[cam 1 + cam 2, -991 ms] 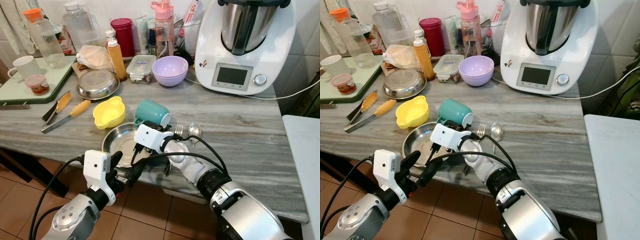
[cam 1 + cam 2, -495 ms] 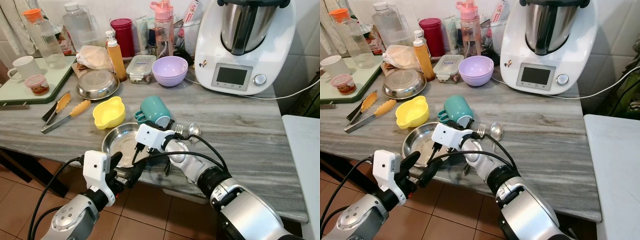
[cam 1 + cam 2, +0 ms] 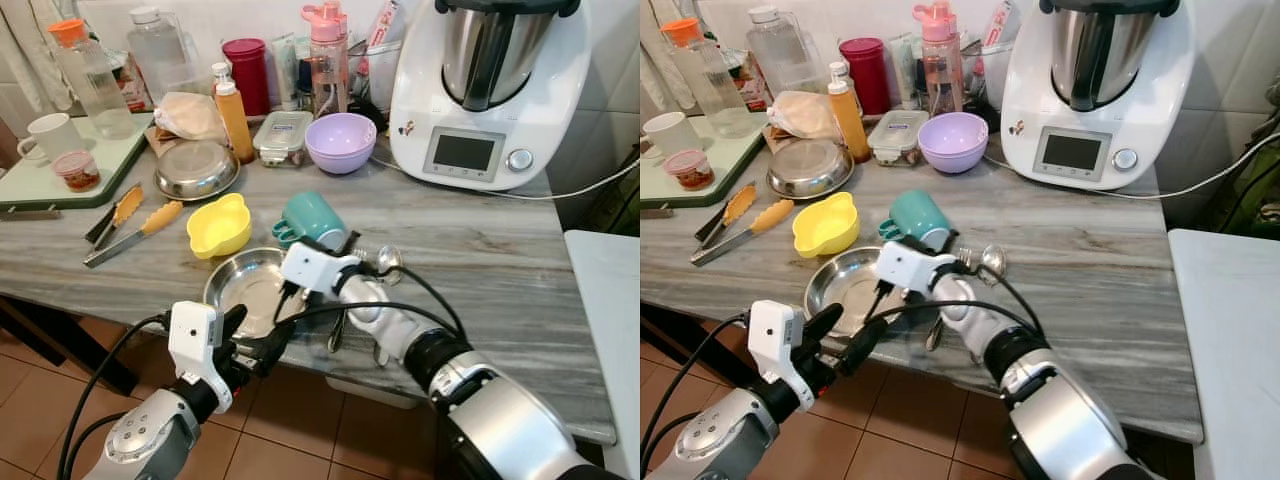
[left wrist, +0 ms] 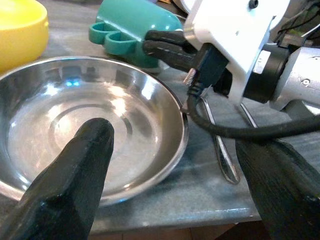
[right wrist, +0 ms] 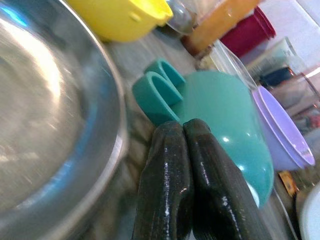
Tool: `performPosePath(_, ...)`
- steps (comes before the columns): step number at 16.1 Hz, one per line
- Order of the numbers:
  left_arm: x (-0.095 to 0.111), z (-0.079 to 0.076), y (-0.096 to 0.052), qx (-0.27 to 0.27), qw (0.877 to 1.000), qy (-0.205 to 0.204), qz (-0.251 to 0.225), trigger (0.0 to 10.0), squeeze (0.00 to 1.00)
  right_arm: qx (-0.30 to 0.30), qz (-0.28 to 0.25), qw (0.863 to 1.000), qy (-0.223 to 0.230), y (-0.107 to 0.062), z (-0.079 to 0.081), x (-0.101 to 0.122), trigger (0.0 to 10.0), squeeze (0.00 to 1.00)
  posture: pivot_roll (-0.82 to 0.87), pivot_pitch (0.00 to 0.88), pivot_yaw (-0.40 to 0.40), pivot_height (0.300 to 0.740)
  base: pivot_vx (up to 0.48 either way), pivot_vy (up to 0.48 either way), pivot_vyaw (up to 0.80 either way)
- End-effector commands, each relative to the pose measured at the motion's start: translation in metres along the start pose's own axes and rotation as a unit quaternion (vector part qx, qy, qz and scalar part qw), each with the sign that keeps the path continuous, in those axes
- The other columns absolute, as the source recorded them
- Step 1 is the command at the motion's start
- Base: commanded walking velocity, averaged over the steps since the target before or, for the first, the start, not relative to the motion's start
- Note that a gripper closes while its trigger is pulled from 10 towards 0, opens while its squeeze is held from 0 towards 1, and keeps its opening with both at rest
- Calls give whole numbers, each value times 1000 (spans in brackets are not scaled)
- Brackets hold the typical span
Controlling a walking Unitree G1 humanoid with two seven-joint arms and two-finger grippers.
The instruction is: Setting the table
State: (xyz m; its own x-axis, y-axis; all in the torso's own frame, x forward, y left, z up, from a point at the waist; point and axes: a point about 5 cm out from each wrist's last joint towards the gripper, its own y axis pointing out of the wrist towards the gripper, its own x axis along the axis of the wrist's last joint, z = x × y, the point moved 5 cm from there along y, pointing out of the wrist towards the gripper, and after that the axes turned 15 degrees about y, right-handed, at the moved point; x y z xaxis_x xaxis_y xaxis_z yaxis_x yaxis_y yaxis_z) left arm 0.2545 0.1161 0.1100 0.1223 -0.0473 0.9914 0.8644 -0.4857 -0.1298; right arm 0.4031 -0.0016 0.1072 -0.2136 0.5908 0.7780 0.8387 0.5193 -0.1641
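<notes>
Your right gripper (image 5: 182, 150) has its two black fingers pressed together, holding nothing, tips against the teal mug (image 3: 312, 217) lying on its side mid-frame, just beyond the steel bowl (image 3: 250, 285). Your left gripper (image 4: 170, 170), lower left, is spread wide and empty before that bowl's near rim.

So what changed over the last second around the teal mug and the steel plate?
The right gripper, jaws shut, pushed the teal mug: a second ago it lay with its mouth toward the fork, and its handle still points at the yellow bowl. The gripper has shifted slightly right. The left gripper, jaws open, still hovers at the steel plate. Fork, spoon and everything behind stayed put.
</notes>
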Motion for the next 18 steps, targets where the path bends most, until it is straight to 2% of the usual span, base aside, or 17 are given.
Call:
performPosePath(1, 4, 4, -2, 6, 1000, 13, -1, 10000, 0, -15, -5, 1000, 8, -1, -9, 1, 10000, 0, -21, 22, 113, 740, 0, 0, 0)
performPosePath(7, 4, 4, 1, 3, 1000, 15, 0, 10000, 0, -46, -8, 999, 21, -7, -31, -6, 10000, 0, -32, 22, 120, 740, 0, 0, 0)
performPosePath(11, 4, 3, 2, 1, 1000, 18, 1, 10000, 0, -72, 6, 997, 24, -14, -51, -19, 10000, 0, -41, 24, 122, 740, 0, 0, 0)
performPosePath(12, 4, 4, 2, 1, 1000, 19, 1, 10000, 0, -73, 3, 997, 26, -15, -53, -18, 10000, 706, -41, 24, 122, 740, 0, 0, 0)
performPosePath(13, 4, 4, 3, 1, 1000, 19, 1, 10000, 0, -77, -13, 997, 23, -16, -55, -13, 10000, 1000, -40, 22, 121, 740, 0, 0, 0)
performPosePath(15, 4, 4, 3, 2, 1000, 19, 1, 10000, 0, -54, -45, 997, 13, -16, -49, -1, 10000, 1000, -38, 21, 119, 740, 0, 0, 0)
performPosePath(18, 4, 5, 3, 5, 1000, 19, 1, 10000, 0, -12, -57, 998, -7, -22, -35, 0, 10000, 1000, -38, 19, 113, 740, 0, 0, 0)
